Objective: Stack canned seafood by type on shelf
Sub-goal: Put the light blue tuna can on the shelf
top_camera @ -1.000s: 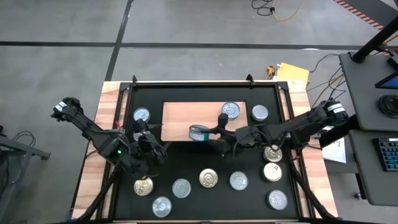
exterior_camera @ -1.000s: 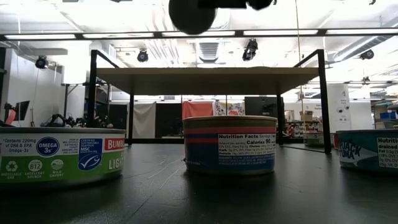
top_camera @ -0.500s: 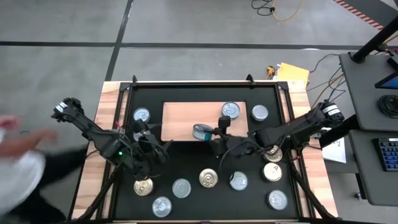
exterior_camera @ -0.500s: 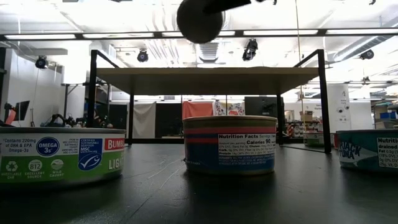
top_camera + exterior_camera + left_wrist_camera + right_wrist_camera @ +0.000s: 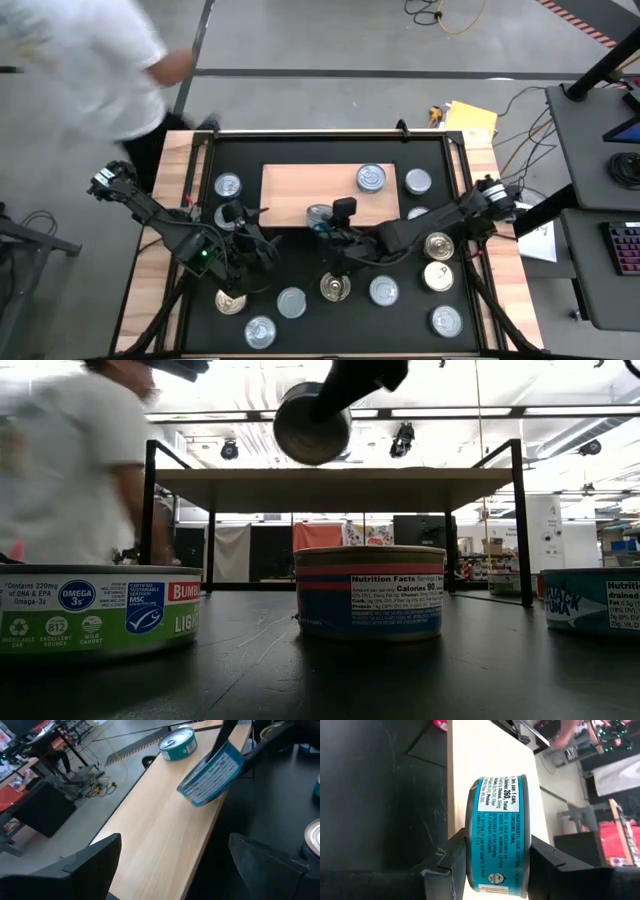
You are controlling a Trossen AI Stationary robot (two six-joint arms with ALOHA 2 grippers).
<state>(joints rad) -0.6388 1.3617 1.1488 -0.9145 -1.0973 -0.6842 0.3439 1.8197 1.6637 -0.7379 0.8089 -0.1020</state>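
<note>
Your two arms are dark, slim and jointed, each running in from a table edge with black cabling along the links. Your left arm (image 5: 150, 215) carries a small green light near its wrist and a pale fitting at its outer end. Your right arm (image 5: 455, 212) has a similar pale fitting. The fingers (image 5: 449, 865) are matt black, blocky and angular.

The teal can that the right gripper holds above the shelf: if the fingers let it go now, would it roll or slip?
The teal can is tilted, held by the right gripper over the shelf, so it might land on its rim and roll. Its metal wall looks stiff, likely not fragile. The glossy label may be slippery.
</note>
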